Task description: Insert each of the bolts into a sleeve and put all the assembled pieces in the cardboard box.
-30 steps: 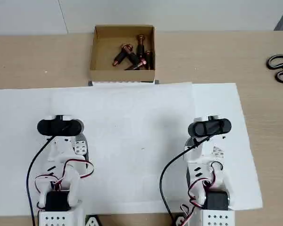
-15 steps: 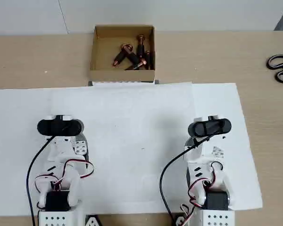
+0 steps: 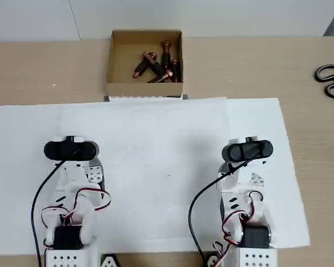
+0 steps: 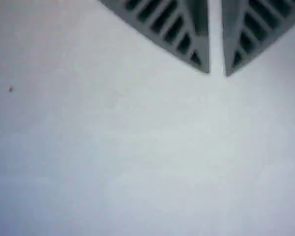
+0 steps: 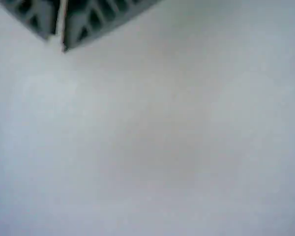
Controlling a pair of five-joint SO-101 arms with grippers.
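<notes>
Table inventory, counted from the high view.
One cardboard box; five bolt-and-sleeve pieces inside (overlapping, so count approximate); one white paper sheet; one pair of scissors; two arms side by side; one table.

This looks like a robotics lab bench: one small robot arm with bare servo wiring beside another, on a paper sheet over a wooden table, with scissors nearby.
</notes>
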